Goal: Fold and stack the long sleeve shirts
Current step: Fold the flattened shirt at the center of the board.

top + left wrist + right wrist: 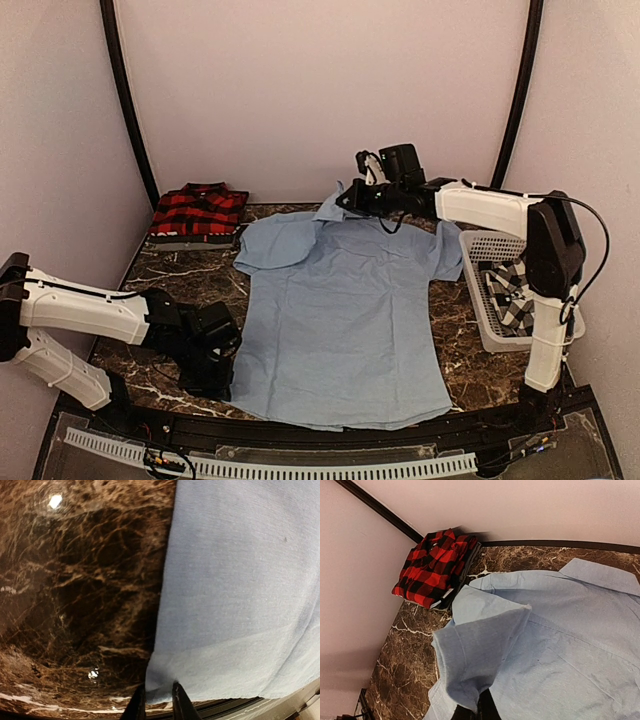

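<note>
The left gripper (157,706) is low at the near left corner of the light blue shirt (340,320). Its jaws are close together, with the corner of the hem between them. I cannot tell if they pinch it tight or only stand around it.

The shirt lies flat on the dark worktop (455,350). Its long way runs from near to far, with the hem near and the collar far. So the cloth goes away from the left jaws to the right and to the far side.

At the far end, by the collar, is the right gripper (350,198). Its jaws are shut on a fold of the blue cloth, and that bit is lifted high.

Each arm is nearest to its own end of the shirt. I think the next move is a fold, and both ends must go together so the cloth stays straight.

To the right is a white basket (478,243) with a checked shirt (508,290) in it. In the far left corner lies a folded red plaid shirt (198,212).
</note>
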